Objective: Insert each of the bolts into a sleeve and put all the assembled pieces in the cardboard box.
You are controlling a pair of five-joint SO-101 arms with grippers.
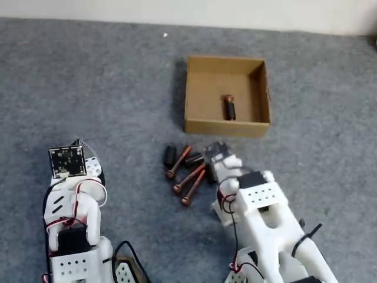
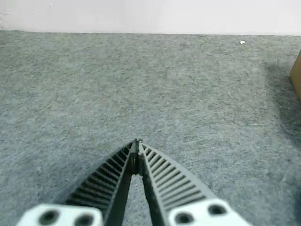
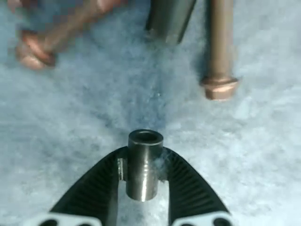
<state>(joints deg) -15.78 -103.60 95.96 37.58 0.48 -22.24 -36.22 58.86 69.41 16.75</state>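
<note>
Within my right gripper point(image 3: 142, 155), a sleeve point(image 3: 143, 176) sits pinched.
Next, I reckon, the bolt point(image 3: 219, 52) just ahead needs sliding in.

- Bolt point(image 3: 34, 51), beyond the right gripper point(image 3: 142, 157) and off to one side of its fingers point(image 3: 188, 181): blurred, shank cut by the edge.
- Far sleeve point(image 3: 170, 19), straight ahead of the fingertips: far end cut off.
- Second bolt point(image 3: 220, 52), ahead on the other side: shank cut off.
- Held sleeve point(image 3: 143, 165), between the fingers: flanks covered by the pads.
- Box point(image 2: 297, 77), ahead of the left gripper point(image 2: 137, 143) and well to the side: one corner, the rest cut off.
- Piece point(image 1: 228, 107), far ahead of both grippers' fingers: shank hidden inside its sleeve.
</note>
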